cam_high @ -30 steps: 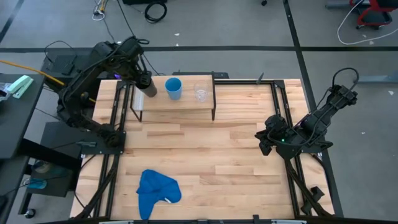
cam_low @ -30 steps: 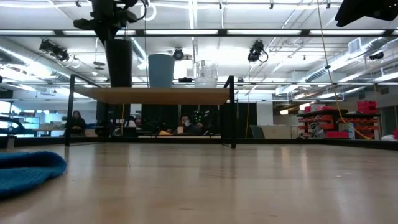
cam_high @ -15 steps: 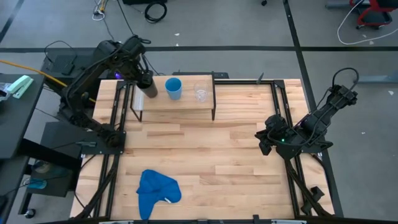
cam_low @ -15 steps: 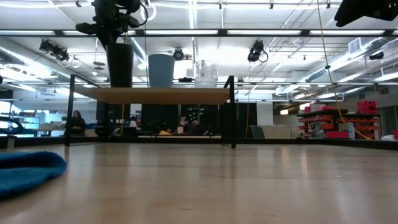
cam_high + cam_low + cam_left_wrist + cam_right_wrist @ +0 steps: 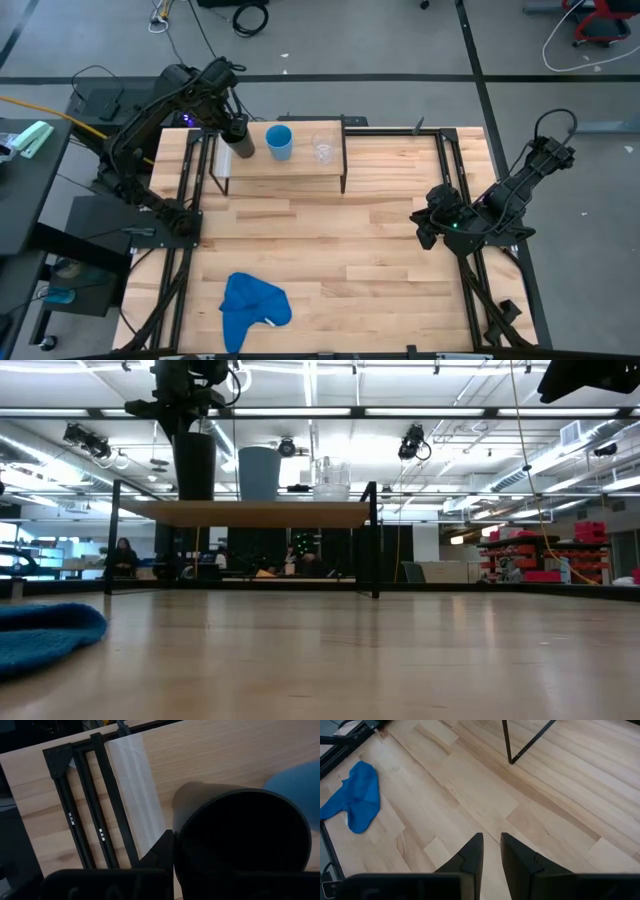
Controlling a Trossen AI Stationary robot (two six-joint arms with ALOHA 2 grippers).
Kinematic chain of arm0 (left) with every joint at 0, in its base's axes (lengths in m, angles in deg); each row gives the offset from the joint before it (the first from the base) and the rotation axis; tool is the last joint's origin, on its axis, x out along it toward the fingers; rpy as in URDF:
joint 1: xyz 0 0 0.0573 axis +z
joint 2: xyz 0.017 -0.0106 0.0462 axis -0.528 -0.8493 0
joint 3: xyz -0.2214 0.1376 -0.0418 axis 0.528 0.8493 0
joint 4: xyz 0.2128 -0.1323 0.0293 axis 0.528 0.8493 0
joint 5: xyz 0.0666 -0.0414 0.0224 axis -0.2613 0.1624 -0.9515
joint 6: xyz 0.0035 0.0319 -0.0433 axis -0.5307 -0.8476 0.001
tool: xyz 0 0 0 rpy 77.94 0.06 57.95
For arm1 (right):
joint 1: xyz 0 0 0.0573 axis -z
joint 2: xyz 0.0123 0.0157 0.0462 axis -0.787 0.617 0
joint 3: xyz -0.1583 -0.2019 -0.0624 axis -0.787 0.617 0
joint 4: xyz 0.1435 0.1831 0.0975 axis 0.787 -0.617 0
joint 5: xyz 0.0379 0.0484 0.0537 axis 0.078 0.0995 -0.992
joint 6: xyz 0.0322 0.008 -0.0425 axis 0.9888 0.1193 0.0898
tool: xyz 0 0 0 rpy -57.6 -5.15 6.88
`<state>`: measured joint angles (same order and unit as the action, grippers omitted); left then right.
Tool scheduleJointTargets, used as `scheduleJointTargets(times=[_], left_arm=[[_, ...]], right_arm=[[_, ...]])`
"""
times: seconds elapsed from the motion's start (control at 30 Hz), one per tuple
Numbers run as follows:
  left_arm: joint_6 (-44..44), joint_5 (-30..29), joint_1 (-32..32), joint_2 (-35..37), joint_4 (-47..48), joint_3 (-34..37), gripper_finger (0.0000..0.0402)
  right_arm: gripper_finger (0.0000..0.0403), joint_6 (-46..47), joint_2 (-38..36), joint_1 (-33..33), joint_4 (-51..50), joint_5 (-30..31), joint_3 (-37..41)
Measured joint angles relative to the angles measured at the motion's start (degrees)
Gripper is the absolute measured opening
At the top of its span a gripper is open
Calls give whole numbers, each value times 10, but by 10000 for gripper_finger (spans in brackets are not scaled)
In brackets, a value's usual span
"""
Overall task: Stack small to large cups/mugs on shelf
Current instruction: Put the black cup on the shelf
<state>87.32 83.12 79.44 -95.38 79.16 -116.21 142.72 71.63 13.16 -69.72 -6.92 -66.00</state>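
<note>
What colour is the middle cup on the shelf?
Light blue. The middle cup stands on the shelf between the black cup and the clear cup; clearest in the high view.

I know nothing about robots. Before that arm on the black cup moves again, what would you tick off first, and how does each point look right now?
1. Left gripper shut on the black cup: ok.
2. Black cup upright on the shelf: ok.
3. Light-blue cup apart from the black cup: ok.
4. Clear cup upright at the shelf's other end: ok.
5. Right gripper parked over the table, away from the shelf: ok.
6. Black cup's base fully seated: cannot tell.
</note>
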Motion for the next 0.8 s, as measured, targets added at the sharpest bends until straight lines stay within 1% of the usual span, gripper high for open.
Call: scheduleJointTargets(times=[0.13,0.33,0.47,0.8], left_arm=[[-1,1,0,0,0,0,15],[-1,1,0,0,0,0,39],[-1,1,0,0,0,0,49],[-1,1,0,0,0,0,49]], right_arm=[[73,0,0,0,0,0,0],[73,0,0,0,0,0,0],[73,0,0,0,0,0,0],[73,0,0,0,0,0,0]])
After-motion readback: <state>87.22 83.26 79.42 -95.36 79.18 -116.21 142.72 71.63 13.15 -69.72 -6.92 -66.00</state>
